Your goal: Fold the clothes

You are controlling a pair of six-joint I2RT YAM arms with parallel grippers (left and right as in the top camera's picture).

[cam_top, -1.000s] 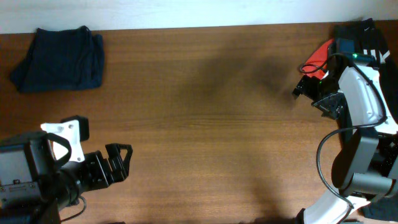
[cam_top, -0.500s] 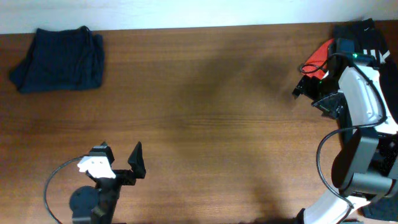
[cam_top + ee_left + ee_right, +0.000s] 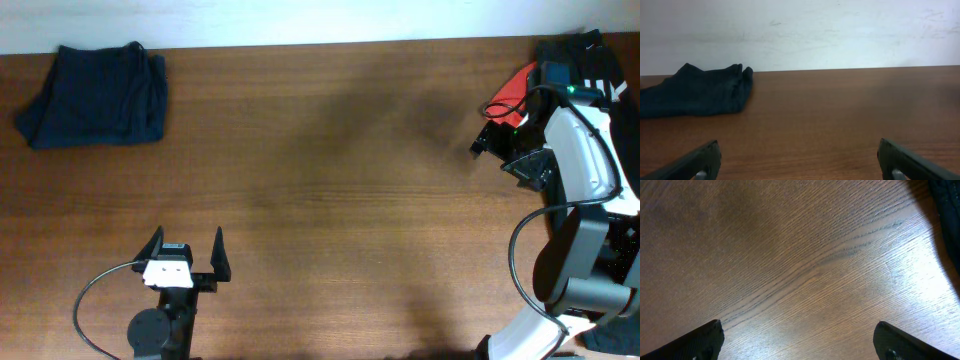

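The folded dark navy shorts (image 3: 95,95) lie at the table's far left corner and also show in the left wrist view (image 3: 695,92). A red-orange garment (image 3: 512,90) and a black white-striped one (image 3: 595,60) are piled at the far right, partly hidden by the right arm. My left gripper (image 3: 187,250) is open and empty near the front edge, pointing at the far wall, well short of the shorts; its jaws stand wide (image 3: 799,165). My right gripper (image 3: 484,130) is open and empty over bare wood (image 3: 800,342), just left of the pile.
The brown wooden table (image 3: 340,180) ends at a white wall (image 3: 840,30) at the back. A dark cloth edge (image 3: 950,230) shows at the right of the right wrist view. The right arm's cable (image 3: 520,260) loops near the right edge.
My left arm has swung from the front left corner to the right and turned to face the far wall, gripper still open. The right arm and the clothes have not moved.
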